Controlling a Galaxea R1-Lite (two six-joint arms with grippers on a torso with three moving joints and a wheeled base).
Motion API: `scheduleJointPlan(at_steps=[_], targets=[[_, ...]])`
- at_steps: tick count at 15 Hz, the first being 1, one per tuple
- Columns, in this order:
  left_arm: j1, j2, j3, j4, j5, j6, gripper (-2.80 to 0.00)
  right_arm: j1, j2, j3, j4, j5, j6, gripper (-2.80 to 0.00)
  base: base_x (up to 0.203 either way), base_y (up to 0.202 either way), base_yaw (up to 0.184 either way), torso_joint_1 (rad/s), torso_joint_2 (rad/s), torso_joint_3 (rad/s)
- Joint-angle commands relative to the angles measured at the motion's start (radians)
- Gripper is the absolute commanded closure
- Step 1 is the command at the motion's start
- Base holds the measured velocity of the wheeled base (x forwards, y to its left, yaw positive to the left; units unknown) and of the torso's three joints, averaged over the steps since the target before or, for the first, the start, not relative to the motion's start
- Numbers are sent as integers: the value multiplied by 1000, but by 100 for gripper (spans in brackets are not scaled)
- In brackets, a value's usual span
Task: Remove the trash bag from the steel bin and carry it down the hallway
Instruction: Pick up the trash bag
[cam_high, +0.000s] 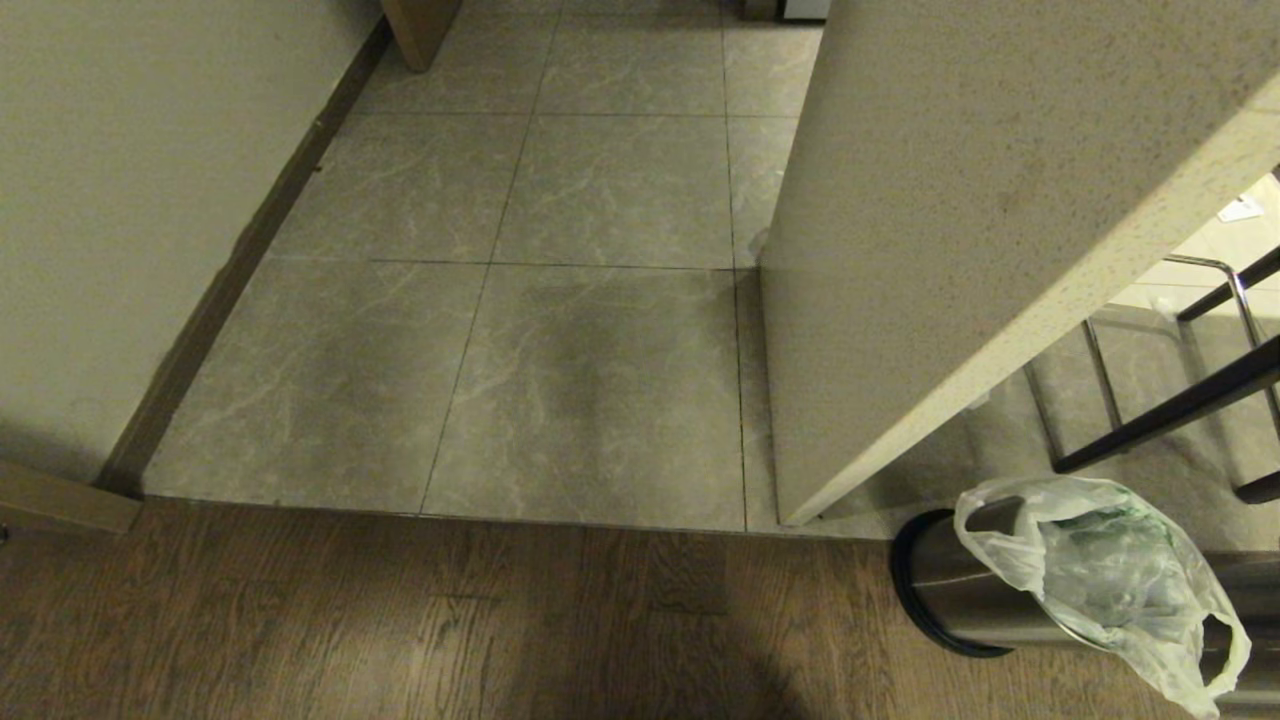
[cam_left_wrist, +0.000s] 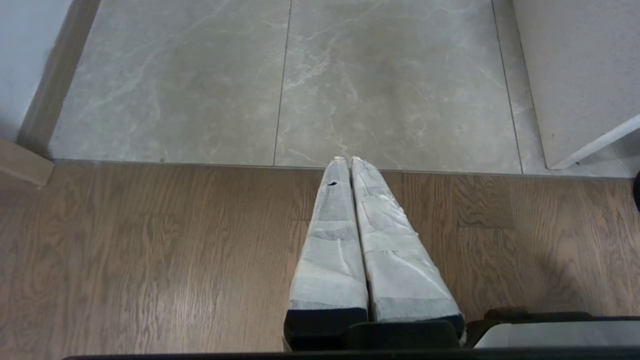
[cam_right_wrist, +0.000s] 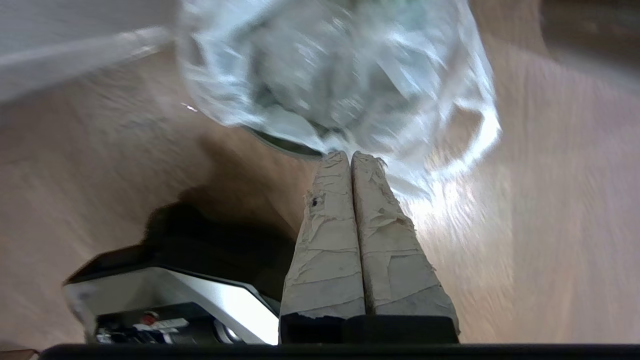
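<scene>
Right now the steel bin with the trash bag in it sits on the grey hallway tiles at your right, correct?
Not on the tiles. The head view shows the steel bin with the trash bag in it sitting on the dark wood-plank floor at my right, just short of the grey hallway tiles.

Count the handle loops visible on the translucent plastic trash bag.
2: one loop draped over the brushed-steel bin's black rim, one loop hanging at the bag's lower right. None seems hidden.

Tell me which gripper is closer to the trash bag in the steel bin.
Right. The right gripper is shut with its tips at the trash bag. The left gripper is shut over the wood floor, the bag outside its view.
</scene>
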Motion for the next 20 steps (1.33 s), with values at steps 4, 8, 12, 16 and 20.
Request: scheduleJointPlan(at_steps=[4,8,12,16,20], targets=[[0,0,2,0,2,0,0,-3,138,-16,-39,-45,-2,-280,0,0,0,0,0,0],[0,-2,2,0,0,0,0,-39,207,-27,-65,-96,5,-280,0,0,0,0,0,0],[0,0,2,0,0,0,0,-55,248,-18,-61,-122,3,-280,0,0,0,0,0,0],[0,0,2,0,0,0,0,-67,339,-10,-88,-259,12,-280,0,0,0,0,0,0],[0,0,2,0,2,0,0,-66,353,-8,-111,-272,14,-280,0,0,0,0,0,0]])
